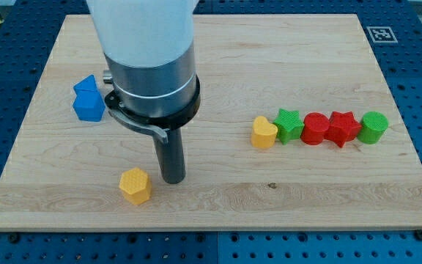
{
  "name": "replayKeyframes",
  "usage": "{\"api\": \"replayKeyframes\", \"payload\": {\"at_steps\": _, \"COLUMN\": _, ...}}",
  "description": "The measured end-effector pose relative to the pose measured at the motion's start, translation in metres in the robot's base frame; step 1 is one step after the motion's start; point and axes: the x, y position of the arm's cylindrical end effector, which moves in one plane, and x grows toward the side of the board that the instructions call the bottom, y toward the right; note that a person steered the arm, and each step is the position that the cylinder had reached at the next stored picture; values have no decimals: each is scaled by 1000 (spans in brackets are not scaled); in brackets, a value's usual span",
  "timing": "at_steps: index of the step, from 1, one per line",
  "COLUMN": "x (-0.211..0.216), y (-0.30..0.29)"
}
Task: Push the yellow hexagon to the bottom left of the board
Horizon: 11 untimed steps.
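Note:
The yellow hexagon (135, 185) lies on the wooden board (218, 202) in the lower left part of the view. My tip (172, 179) rests on the board just to the right of the hexagon, a small gap apart, about level with its upper half. The arm's grey and white body hangs above it and hides part of the board at the view's top.
Two blue blocks (88, 99) sit together at the left, above the hexagon. On the right stands a row: a yellow heart (264, 133), a green star (289, 125), a red cylinder (315, 128), a red star (342, 128), a green cylinder (374, 127).

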Motion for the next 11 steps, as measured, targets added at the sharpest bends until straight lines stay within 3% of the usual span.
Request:
{"api": "replayKeyframes", "payload": {"at_steps": 2, "x": 3, "y": -49}}
{"api": "replayKeyframes", "payload": {"at_steps": 5, "x": 28, "y": -17}}
{"api": "replayKeyframes", "payload": {"at_steps": 8, "x": 40, "y": -55}}
{"api": "replayKeyframes", "payload": {"at_steps": 11, "x": 40, "y": -48}}
